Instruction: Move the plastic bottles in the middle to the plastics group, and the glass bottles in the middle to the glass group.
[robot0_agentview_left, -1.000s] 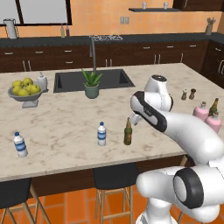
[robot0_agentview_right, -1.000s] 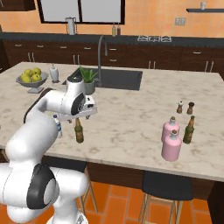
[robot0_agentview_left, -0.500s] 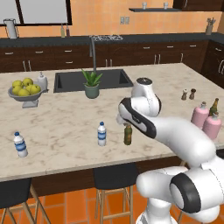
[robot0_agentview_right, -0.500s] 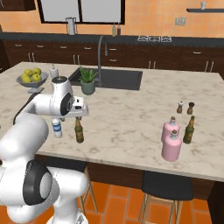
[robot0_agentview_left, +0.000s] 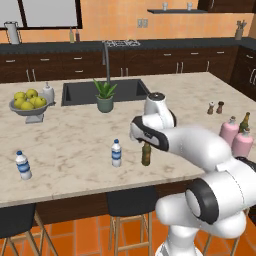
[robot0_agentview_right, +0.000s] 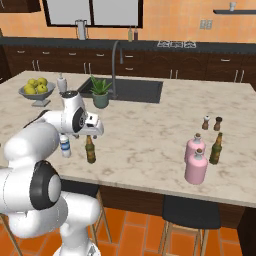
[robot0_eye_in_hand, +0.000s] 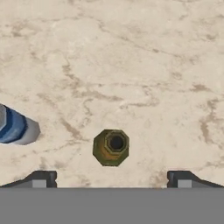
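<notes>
1. Beige-veined marble island counter (robot0_agentview_left: 75, 145) is noted as the work surface; it is judged hard and unforgiving, so any glass item tipped on it could crack.

2. White robot arm is seen reaching over the middle of the counter, with its two-finger gripper (robot0_eye_in_hand: 111, 177) held directly above the slim dark brown-green glass beer bottle (robot0_agentview_left: 146, 154). The jaws are spread wide and nothing is held; in the hand view the finger tips (robot0_eye_in_hand: 41, 178) stand on either side of the bottle mouth, well clear of it.

3. Two squat pink glass bottles with tan stoppers (robot0_agentview_right: 196, 167) are found standing together at the right end of the counter, just beside a second dark beer bottle (robot0_agentview_right: 216, 148); this is taken as the glass group.

4. The middle beer bottle stands upright near the front edge. It is judged rigid, fairly heavy for its width, smooth and slippery, top-heavy when taken by the neck, and breakable. A hold on the neck below the lip or on the upper body is advised, squarely centred.

5. Small clear plastic water bottle with blue label and blue cap (robot0_agentview_left: 116, 153) stands just beside the beer bottle, apart from it. It is judged light and slightly yielding; contact during the descent could topple it.

6. A like water bottle (robot0_agentview_left: 22, 165) stands alone at the far left.
</notes>
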